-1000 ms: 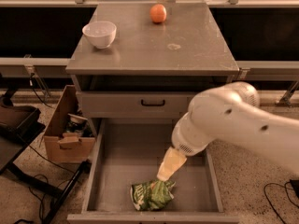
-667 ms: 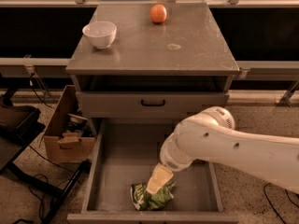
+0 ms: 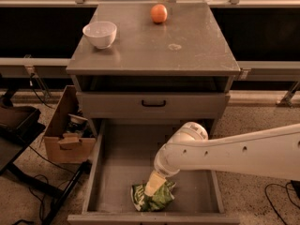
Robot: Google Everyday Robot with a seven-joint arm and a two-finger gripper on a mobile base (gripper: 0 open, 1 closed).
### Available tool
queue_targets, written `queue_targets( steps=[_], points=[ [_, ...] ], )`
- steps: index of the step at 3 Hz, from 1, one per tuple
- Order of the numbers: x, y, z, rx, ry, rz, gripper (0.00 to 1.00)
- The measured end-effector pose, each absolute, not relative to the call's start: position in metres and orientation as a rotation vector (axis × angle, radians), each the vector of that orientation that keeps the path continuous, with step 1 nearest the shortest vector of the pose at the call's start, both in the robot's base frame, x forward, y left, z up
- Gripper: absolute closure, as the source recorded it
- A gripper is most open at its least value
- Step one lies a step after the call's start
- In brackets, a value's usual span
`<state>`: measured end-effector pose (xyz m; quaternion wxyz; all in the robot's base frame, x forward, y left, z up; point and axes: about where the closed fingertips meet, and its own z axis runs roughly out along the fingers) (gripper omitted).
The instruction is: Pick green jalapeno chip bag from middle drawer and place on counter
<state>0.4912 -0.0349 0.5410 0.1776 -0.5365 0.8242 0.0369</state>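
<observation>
The green jalapeno chip bag [image 3: 152, 199] lies crumpled on the floor of the open middle drawer [image 3: 119, 168], near its front edge. My white arm reaches in from the right and bends down into the drawer. My gripper [image 3: 153, 185] points down at the top of the bag and is open just above it. The counter [image 3: 187, 36] is the grey cabinet top above the drawers.
A white bowl [image 3: 100, 33] stands at the counter's back left and an orange [image 3: 159, 13] at its back middle. A shut drawer with a black handle [image 3: 153, 103] sits above the open one. A cardboard box [image 3: 68, 132] and cables lie on the floor at the left.
My arm has swung left and lower into the drawer, bringing the gripper down to just above the bag. The bag has stayed at the drawer's front.
</observation>
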Motion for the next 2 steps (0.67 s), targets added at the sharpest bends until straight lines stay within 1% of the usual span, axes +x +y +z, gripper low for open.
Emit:
queue_targets(
  steps=[1, 2],
  points=[
    [0.491, -0.034, 0.536, -1.523, 2.321, 0.123, 0.0],
    [0.5, -0.05, 0.506, -1.517, 2.291, 0.165, 0.0]
  ],
)
